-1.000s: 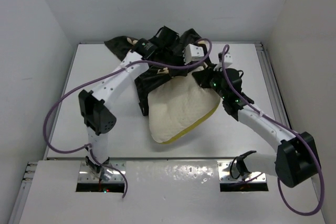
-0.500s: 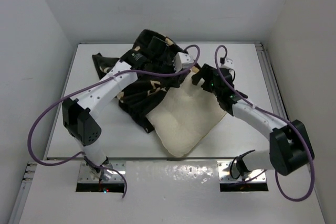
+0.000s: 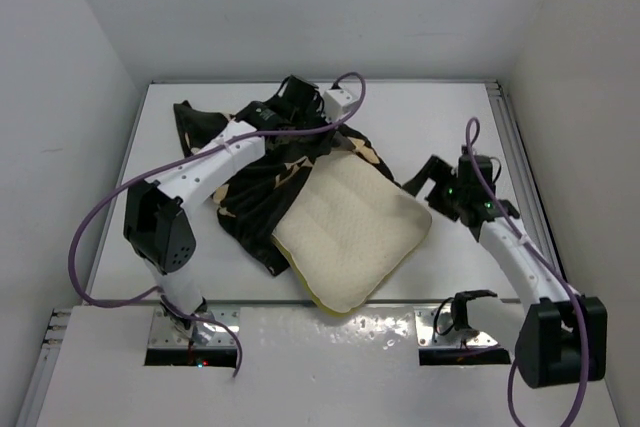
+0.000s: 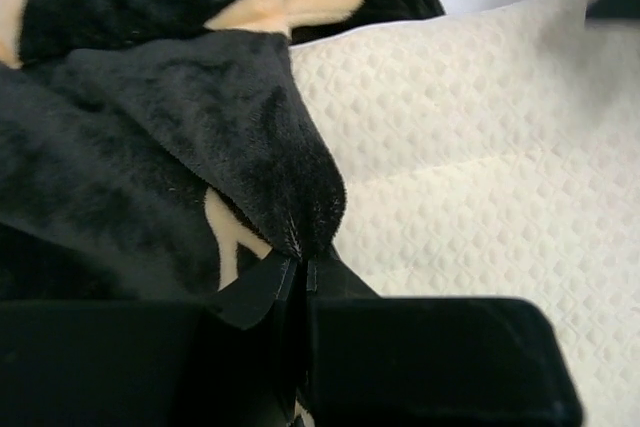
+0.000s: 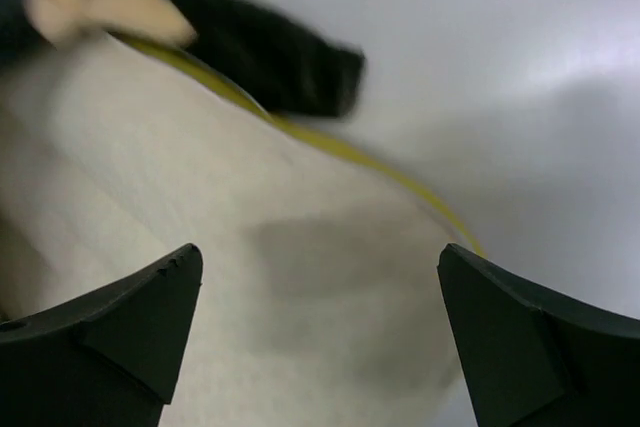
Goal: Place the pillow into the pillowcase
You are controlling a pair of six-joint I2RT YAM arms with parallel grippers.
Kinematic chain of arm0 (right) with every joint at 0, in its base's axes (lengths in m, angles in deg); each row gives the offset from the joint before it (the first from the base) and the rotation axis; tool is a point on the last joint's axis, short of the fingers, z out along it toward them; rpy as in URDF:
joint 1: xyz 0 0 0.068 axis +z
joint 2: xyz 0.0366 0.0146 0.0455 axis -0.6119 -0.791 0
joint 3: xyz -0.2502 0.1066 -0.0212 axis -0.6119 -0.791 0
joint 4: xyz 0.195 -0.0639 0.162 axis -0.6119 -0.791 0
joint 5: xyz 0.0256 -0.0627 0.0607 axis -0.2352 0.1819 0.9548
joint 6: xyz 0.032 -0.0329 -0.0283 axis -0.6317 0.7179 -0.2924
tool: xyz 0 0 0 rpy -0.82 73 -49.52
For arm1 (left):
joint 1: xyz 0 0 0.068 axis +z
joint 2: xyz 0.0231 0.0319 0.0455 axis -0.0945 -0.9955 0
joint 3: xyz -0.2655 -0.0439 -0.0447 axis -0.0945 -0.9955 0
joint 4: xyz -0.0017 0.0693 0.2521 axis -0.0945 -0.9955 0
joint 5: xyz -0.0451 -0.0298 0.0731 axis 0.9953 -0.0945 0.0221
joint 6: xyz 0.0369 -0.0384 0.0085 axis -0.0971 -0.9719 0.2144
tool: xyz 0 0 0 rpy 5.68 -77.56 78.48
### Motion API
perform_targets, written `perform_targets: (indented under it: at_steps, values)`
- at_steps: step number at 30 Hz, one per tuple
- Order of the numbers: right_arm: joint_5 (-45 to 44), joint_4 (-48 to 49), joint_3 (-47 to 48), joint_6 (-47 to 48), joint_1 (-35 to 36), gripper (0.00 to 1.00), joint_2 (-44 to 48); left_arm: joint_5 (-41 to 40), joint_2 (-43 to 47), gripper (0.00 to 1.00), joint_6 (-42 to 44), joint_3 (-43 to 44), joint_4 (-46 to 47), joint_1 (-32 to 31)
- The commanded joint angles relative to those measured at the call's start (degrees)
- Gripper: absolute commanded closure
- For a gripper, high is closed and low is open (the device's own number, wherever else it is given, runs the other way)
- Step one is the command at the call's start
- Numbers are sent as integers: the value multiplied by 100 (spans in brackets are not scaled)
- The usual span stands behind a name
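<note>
The cream dimpled pillow (image 3: 350, 232) lies flat on the white table, its yellow piping along the near edge. Its upper left side sits against or under the black pillowcase (image 3: 255, 187) with tan motifs, which is crumpled to the left. My left gripper (image 3: 340, 137) is shut on a fold of the pillowcase (image 4: 180, 137). The fabric edge is pinched between the jaws right beside the pillow (image 4: 480, 147). My right gripper (image 3: 425, 182) hangs open just off the pillow's right corner. In the right wrist view its fingers (image 5: 130, 327) stand wide apart over the pillow (image 5: 150, 197), holding nothing.
White walls close in the table (image 3: 450, 112) on three sides. A metal rail (image 3: 508, 137) runs along the right edge. Purple cables loop off both arms. A black pillowcase corner (image 5: 300, 72) lies beyond the pillow in the right wrist view.
The right gripper opened, let go of the pillow's corner and drew back to the right. The pillow dropped flat. The left gripper held the pillowcase edge beside the pillow.
</note>
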Motion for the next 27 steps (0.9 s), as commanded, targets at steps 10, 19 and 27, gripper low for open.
perform_targets:
  at_steps: [10,19,27]
  values:
    - [-314,-2598,-508,-290,43,1,1304,134,-206,100,-187,-127,402,-364]
    - [197,-1764,-1298,-1668,43,1,2147,3,-171,100,-169,-206,367,-382]
    - [591,929,-2895,-2925,376,3,1930,-15,-144,100,-81,-232,376,-478]
